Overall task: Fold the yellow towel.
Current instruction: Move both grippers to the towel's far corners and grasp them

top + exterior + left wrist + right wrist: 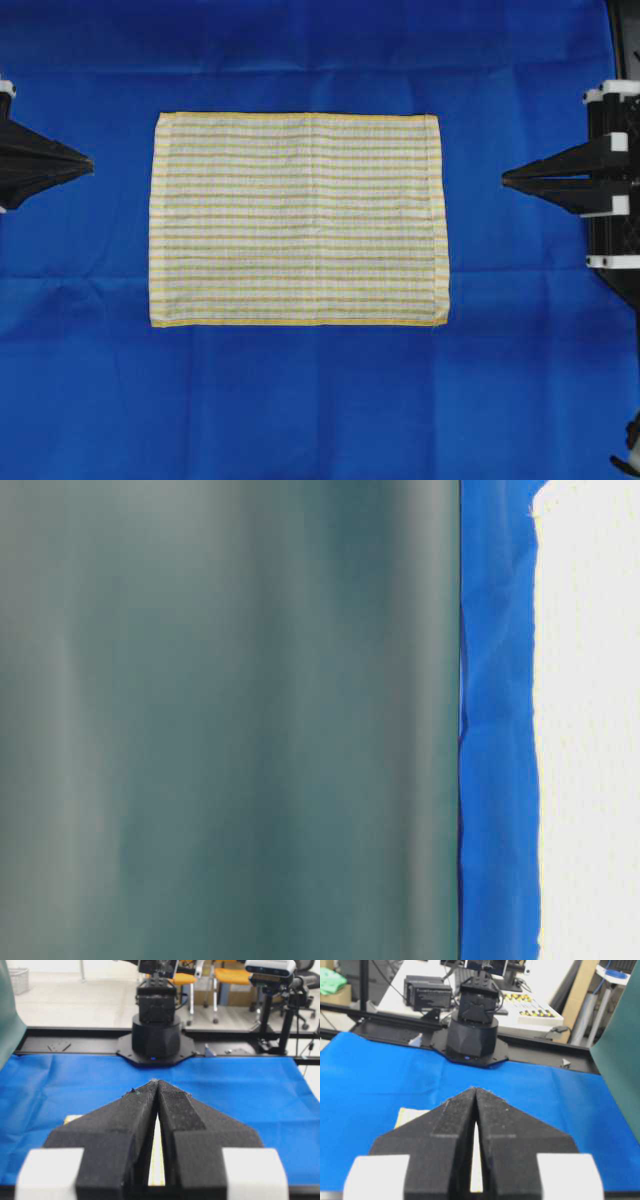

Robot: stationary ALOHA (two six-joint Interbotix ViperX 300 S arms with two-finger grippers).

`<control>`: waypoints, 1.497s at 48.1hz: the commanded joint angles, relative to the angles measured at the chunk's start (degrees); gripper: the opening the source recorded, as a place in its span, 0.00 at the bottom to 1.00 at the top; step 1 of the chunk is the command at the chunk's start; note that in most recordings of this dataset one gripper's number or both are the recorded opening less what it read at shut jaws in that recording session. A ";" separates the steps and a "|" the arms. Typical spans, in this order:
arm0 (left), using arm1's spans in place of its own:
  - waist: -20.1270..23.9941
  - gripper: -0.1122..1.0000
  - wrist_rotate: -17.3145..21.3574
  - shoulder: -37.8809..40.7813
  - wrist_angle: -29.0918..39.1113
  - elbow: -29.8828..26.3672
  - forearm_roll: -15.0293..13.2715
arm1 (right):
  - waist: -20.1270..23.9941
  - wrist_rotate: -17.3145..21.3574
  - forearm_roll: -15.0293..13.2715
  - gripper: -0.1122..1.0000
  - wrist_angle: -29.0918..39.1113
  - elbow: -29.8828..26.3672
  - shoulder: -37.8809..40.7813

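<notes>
The yellow towel (298, 219) lies spread flat in the middle of the blue cloth (300, 400), long edges running side to side, no fold in it yet; it appears laid out square so either arm can reach a short edge. Left of the towel, well apart from it, the left gripper (88, 160) hangs with jaws pressed together, holding nothing. Right of the towel, equally clear, the right gripper (506, 178) is likewise closed and empty. Both point inward at the towel, seemingly parked in a resting pose before any reach.
</notes>
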 commanded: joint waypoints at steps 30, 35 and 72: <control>18.81 0.13 3.78 18.46 1.93 -1.05 -2.02 | -25.14 0.97 3.96 0.13 7.21 -4.13 23.03; 21.01 0.33 3.78 24.61 -0.26 -1.14 -2.11 | -27.33 0.97 3.96 0.36 7.29 -5.54 29.27; 27.16 0.75 3.87 58.45 -16.17 -2.37 -2.29 | -30.67 1.14 5.19 0.64 2.55 -9.49 55.28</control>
